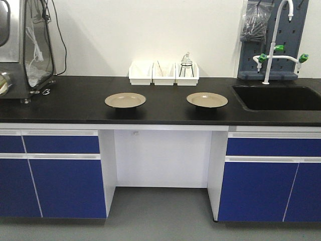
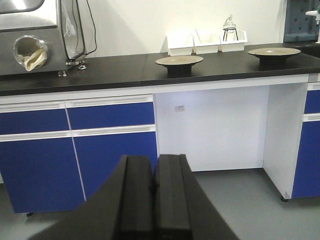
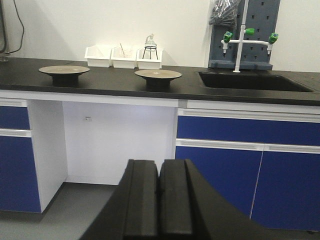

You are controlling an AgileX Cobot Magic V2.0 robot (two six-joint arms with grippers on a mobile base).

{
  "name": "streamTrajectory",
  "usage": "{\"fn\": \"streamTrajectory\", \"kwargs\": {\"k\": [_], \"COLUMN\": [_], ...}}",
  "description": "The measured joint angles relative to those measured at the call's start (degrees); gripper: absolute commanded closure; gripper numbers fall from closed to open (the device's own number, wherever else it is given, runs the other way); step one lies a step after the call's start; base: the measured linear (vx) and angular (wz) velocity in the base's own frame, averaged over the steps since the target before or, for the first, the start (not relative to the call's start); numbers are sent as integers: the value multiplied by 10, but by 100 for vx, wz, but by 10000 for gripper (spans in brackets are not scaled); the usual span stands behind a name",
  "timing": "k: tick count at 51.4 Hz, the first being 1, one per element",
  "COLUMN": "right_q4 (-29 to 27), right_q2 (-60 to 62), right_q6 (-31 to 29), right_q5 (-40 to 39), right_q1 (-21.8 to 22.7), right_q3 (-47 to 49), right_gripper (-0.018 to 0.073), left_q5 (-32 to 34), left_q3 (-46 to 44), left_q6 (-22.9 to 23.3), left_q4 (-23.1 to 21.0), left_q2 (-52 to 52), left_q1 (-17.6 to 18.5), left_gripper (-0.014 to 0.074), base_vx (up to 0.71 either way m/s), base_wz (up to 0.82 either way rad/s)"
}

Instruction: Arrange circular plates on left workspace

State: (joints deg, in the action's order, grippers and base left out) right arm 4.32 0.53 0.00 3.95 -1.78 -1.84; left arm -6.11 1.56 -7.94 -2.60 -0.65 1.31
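circular plates [image 1: 125, 100]: two, rim up, well apart on the black countertop [image 1: 70, 108] near its front edge; right-hand plate [image 1: 207, 100] nearer the sink [image 1: 281, 98], white bins [image 1: 164, 74] along the back edge. left gripper [image 2: 153, 180]: fingers [image 2: 137, 195] pressed together, holding nothing. right gripper [image 3: 159, 185]: likewise pressed flat, holding nothing. both low before the blue cabinets [image 2: 110, 150], aimed level toward the counter.

Left claw [image 2: 154, 195] and right claw [image 3: 159, 197] both closed, empty.
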Motion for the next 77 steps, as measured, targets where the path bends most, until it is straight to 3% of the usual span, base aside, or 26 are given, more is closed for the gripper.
{"fn": "streamTrajectory", "kwargs": {"k": [77], "right_q4": [0], "right_q2": [0], "right_q6": [0], "right_q5": [0], "right_q1": [0], "right_q3": [0], "right_gripper": [564], "left_q5": [0], "left_q3": [0], "left_q6": [0], "left_q4": [0], "left_q2": [0], "left_q1": [0], "left_gripper": [596], "base_vx": [46], "base_wz": [-2]}}
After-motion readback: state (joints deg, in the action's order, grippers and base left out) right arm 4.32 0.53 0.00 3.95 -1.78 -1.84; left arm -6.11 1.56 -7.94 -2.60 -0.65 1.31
